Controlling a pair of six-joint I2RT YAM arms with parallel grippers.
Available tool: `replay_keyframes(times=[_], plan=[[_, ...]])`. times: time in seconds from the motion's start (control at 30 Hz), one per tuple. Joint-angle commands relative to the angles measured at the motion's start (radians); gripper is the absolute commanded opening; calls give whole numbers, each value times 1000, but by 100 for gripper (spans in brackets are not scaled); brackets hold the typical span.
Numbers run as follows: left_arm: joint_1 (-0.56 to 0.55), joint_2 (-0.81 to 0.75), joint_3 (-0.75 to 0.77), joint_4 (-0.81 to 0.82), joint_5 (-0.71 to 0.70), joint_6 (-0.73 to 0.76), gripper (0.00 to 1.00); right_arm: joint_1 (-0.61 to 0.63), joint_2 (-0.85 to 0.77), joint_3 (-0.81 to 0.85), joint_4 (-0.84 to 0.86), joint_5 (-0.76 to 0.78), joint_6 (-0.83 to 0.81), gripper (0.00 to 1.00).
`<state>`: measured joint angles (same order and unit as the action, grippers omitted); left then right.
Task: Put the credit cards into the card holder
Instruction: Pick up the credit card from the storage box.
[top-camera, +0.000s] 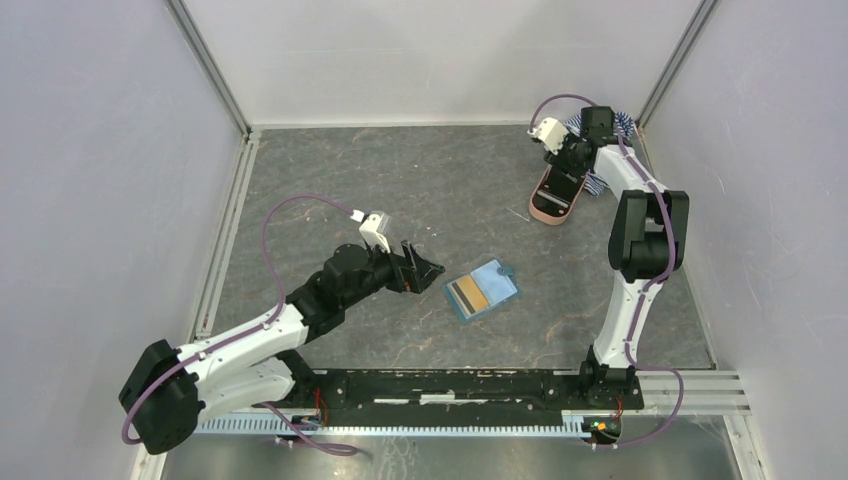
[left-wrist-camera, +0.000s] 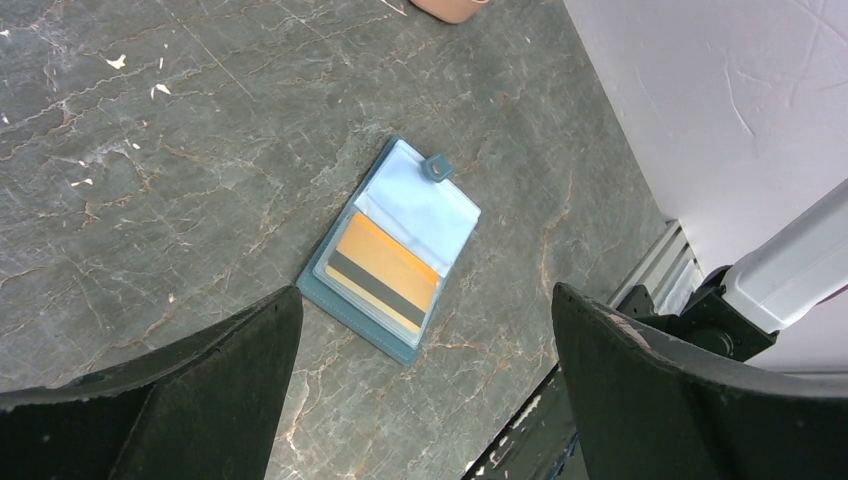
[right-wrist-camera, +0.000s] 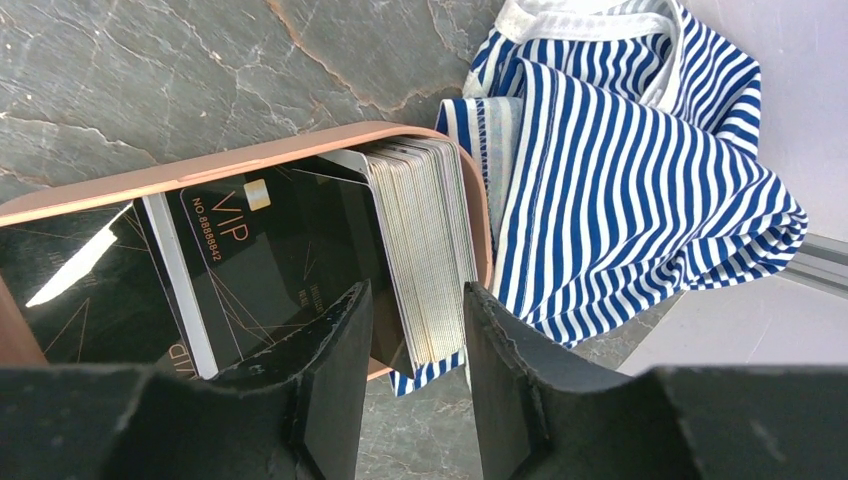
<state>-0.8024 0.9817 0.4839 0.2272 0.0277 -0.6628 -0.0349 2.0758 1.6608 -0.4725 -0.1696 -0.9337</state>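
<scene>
One card (left-wrist-camera: 385, 270) in card holder (left-wrist-camera: 418, 205). Left fingers (top-camera: 425, 268) wide open, empty. Right fingers (top-camera: 562, 182) straddle card stack (right-wrist-camera: 425, 230), upper right; grip unclear.

1. A teal folding card holder (top-camera: 482, 290) is laid open on the grey marbled table top (top-camera: 380, 170), near its middle.
2. A tan-gold plastic credit card (left-wrist-camera: 385, 272) is lodged in the card holder's half nearer the arm bases.
3. The left gripper (top-camera: 428, 275) is placed just left of the card holder, apart from it.
4. A pink oval case (top-camera: 552, 208) is set at the far right, well apart from the card holder.
5. A stack of thin plastic credit cards (right-wrist-camera: 425, 250) is stood on edge in the case, at the end nearest a blue-white striped cloth (right-wrist-camera: 620, 170).
6. A dark grey plastic credit card (right-wrist-camera: 270, 260) is leaned beside the stack, inside the case.
7. The cloth is bunched against the case, behind it.
8. The right gripper (top-camera: 563, 172) is positioned over the case, with the stack between its fingers (right-wrist-camera: 335, 360).
</scene>
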Motion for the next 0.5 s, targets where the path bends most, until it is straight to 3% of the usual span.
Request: replay_keyframes(times=[0.0, 0.17, 0.47], plan=[[6, 6, 3, 46, 0, -44, 100, -3, 27, 42, 13, 13, -22, 44], [6, 12, 3, 46, 0, -43, 100, -2, 30, 35, 17, 7, -16, 44], [6, 10, -1, 49, 3, -44, 100, -2, 34, 20, 28, 35, -25, 26]])
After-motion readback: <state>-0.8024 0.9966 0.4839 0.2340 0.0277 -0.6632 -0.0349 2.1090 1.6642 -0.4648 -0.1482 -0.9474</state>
